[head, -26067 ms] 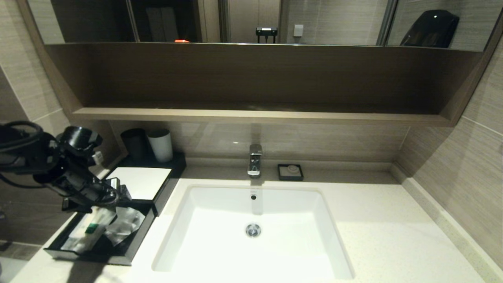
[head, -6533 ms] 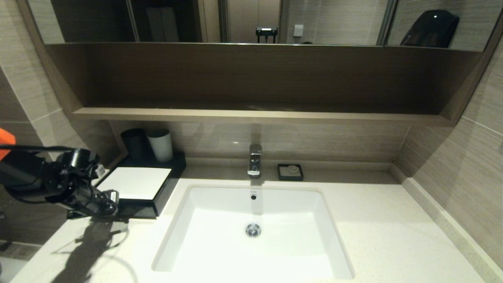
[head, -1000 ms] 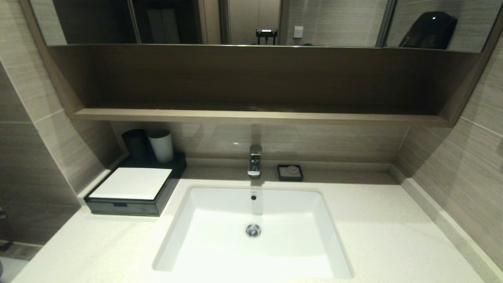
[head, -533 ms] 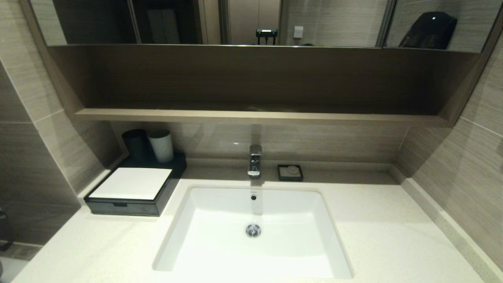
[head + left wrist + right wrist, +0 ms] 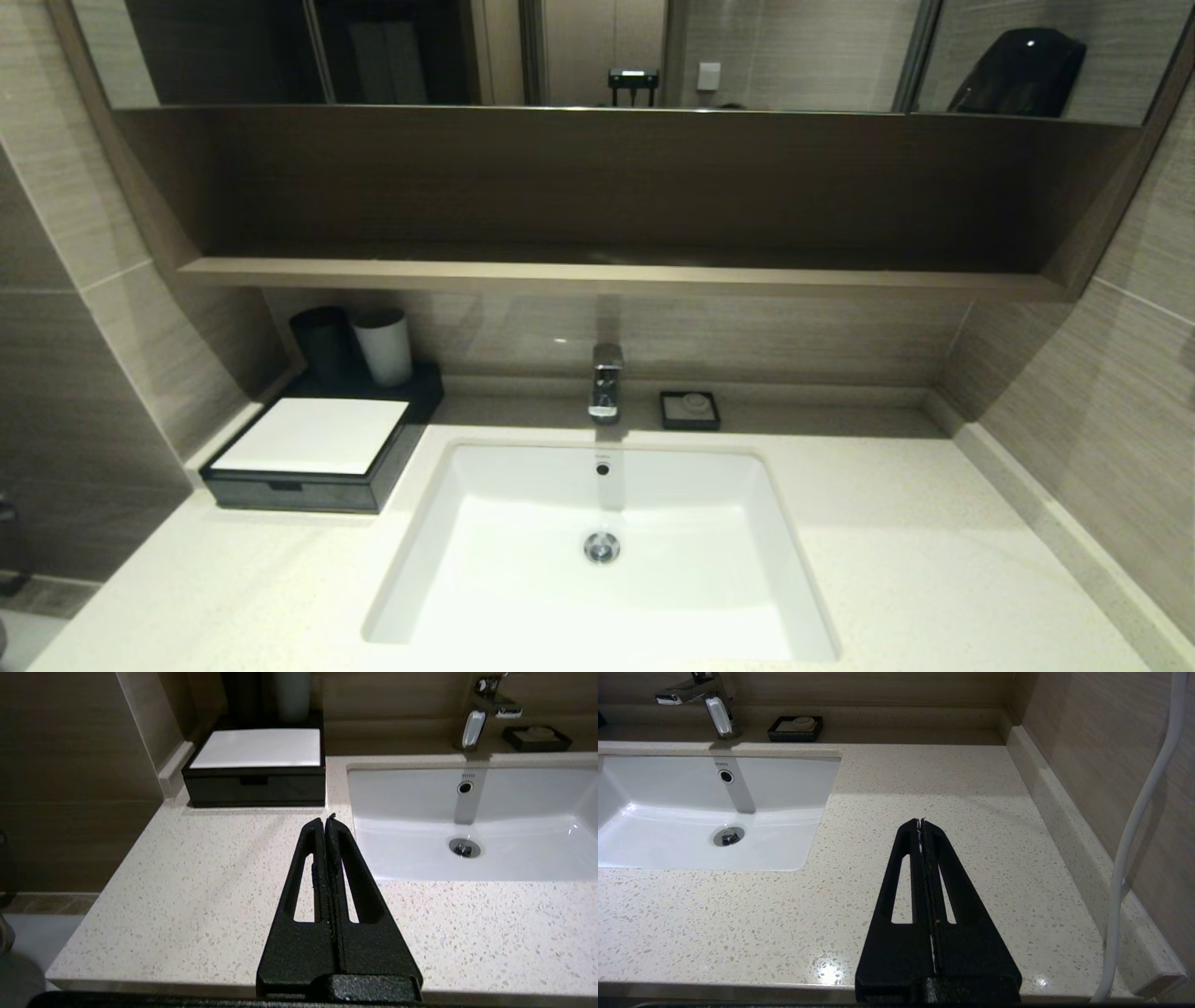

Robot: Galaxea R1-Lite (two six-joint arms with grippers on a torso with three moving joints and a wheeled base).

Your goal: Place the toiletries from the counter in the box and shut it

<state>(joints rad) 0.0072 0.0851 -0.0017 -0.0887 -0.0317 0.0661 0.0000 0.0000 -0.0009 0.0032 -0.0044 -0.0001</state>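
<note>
I see left gripper point(image 5: 325, 820) clenched, empty, above counter point(image 5: 196, 882). Box point(image 5: 255, 767) ahead of its tips, drawer shut. Right gripper point(image 5: 920, 822) clenched, empty, parked beside sink point(image 5: 668, 812).

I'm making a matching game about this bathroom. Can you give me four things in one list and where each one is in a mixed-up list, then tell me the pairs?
Things:
1. box
2. soap dish
3. drain
4. white cup

Places:
A. at the bottom of the sink basin
B. on the counter left of the sink, drawer shut
C. behind the box, beside the black cup
D. just right of the faucet, by the wall

Pairs: 1-B, 2-D, 3-A, 4-C
</note>
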